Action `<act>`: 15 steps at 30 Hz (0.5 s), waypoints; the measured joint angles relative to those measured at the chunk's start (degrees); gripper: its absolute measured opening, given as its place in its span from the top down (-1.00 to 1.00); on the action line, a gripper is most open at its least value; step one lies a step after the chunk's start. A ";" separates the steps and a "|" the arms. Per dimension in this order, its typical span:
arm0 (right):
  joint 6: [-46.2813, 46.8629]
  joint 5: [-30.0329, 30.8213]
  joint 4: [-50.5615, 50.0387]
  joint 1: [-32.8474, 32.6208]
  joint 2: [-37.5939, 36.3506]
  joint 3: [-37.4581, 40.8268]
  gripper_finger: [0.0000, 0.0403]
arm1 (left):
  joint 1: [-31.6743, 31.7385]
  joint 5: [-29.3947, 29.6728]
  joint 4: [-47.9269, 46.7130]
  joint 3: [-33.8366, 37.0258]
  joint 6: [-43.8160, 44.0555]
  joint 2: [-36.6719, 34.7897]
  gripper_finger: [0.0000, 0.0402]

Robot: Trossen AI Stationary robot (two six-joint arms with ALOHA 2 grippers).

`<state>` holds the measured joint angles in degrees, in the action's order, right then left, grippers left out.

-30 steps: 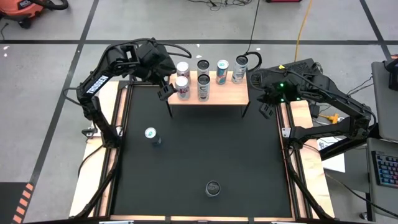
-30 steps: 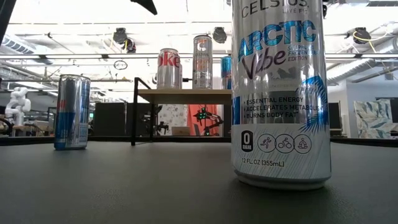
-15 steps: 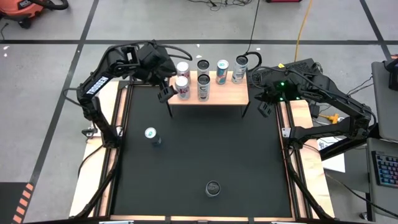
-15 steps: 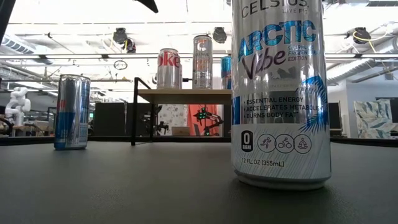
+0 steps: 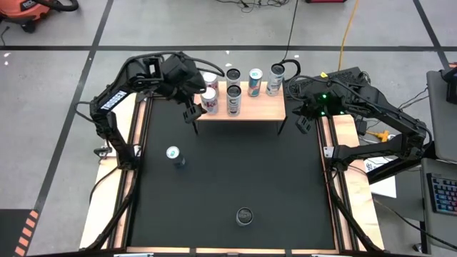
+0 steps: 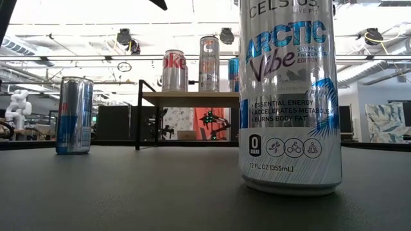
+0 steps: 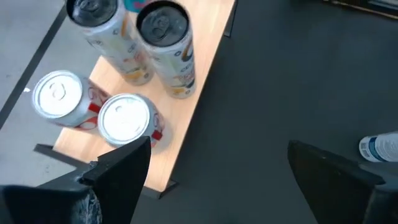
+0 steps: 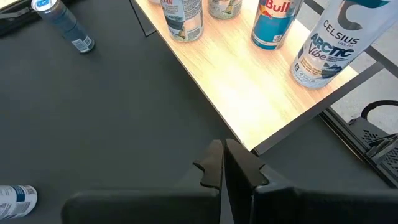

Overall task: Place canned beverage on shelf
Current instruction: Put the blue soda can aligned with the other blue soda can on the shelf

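The light wood shelf [image 5: 239, 108] stands on thin black legs at the table's far middle and carries several upright cans. My left gripper [image 7: 217, 174] is open and empty. It hovers by the shelf's left end [image 5: 191, 113], above and just in front of two silver-and-red cans [image 7: 130, 121]. My right gripper [image 8: 225, 165] is shut and empty, and waits off the shelf's right end [image 5: 305, 123]. A blue-and-silver can [image 5: 173, 154] stands on the black mat at the left. A Celsius can [image 5: 245, 215] stands near the front edge.
In the low view the Celsius can [image 6: 289, 96] stands close in front, the blue-and-silver can [image 6: 74, 115] to the left, and the shelf [image 6: 189, 97] behind them. The black mat between the shelf and the two loose cans is bare. Cables and a keyboard lie off the table's right side.
My left gripper has shifted a little toward the table's near edge beside the shelf's left end. The cans and the shelf have stayed where they were.
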<state>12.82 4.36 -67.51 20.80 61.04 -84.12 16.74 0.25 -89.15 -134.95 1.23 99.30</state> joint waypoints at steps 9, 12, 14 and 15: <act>-0.01 -0.03 0.00 -0.01 0.00 0.00 1.00 | -1.99 -0.04 -0.73 0.00 4.46 0.72 -0.87; -0.47 -0.01 0.56 0.00 0.00 0.00 1.00 | -2.66 -0.04 -0.75 0.00 4.45 0.72 -0.87; -0.67 0.03 0.93 -0.01 0.00 0.00 1.00 | -3.02 -0.04 -0.76 0.00 4.44 0.72 -0.87; 0.17 0.04 1.15 -0.01 0.00 0.00 1.00 | -3.07 -0.04 -0.77 0.00 4.42 0.72 -0.87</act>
<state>12.98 4.40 -66.36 20.78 61.04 -84.12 13.67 0.21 -89.92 -134.96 5.66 100.03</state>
